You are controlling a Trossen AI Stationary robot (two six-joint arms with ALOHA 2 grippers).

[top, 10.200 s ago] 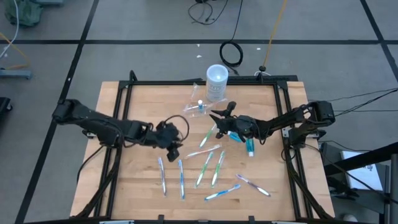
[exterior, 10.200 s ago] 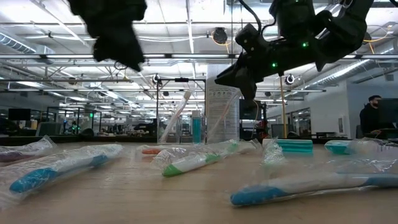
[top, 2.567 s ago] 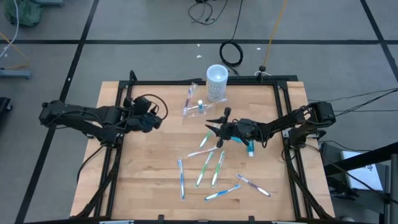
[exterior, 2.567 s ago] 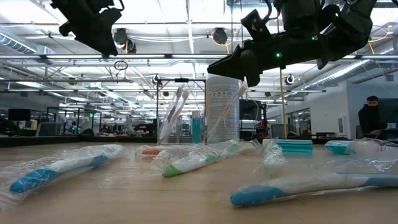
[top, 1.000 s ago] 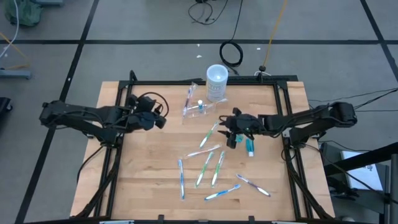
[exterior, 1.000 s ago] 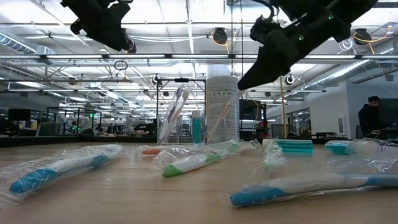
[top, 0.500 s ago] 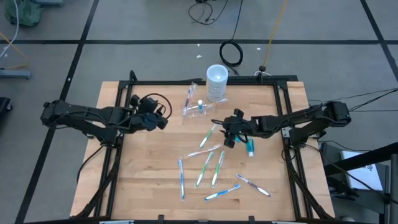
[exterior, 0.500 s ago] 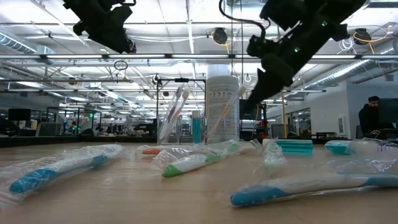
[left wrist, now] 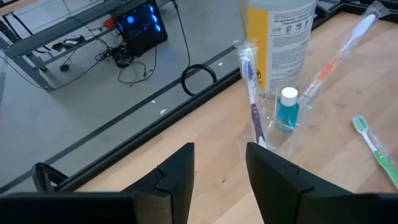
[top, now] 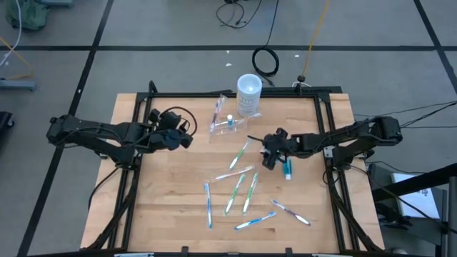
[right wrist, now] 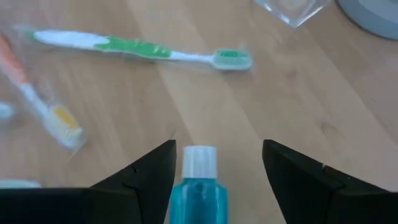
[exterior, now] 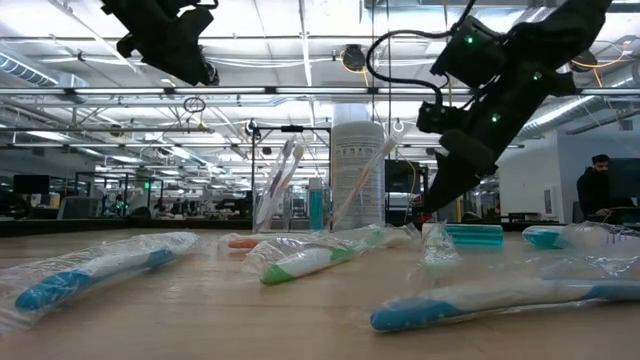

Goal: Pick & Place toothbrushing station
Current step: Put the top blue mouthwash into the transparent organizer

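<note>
The toothbrushing station (top: 224, 122) is a small clear holder at the table's far middle. It stands on its base with toothbrushes and a little teal bottle upright in it (left wrist: 274, 122). My right gripper (right wrist: 219, 149) points down near the table's middle (top: 269, 158), open. Its fingers stand on either side of a lying teal bottle with a white cap (right wrist: 199, 179), and whether they touch it cannot be told. My left gripper (left wrist: 216, 163) hangs open and empty above the table's left part (top: 178, 137), facing the station.
A tall round white cup (top: 248, 93) stands just behind the station. Several wrapped toothbrushes (top: 236, 193) lie scattered over the table's middle and near part. Another teal item (top: 287, 170) lies right of my right gripper. Black frame rails (top: 136, 164) run along both table sides.
My right gripper has gone down toward the table and a little toward the right edge, tipping steeper until its fingers point at the teal bottle. The left arm has moved up and aside.
</note>
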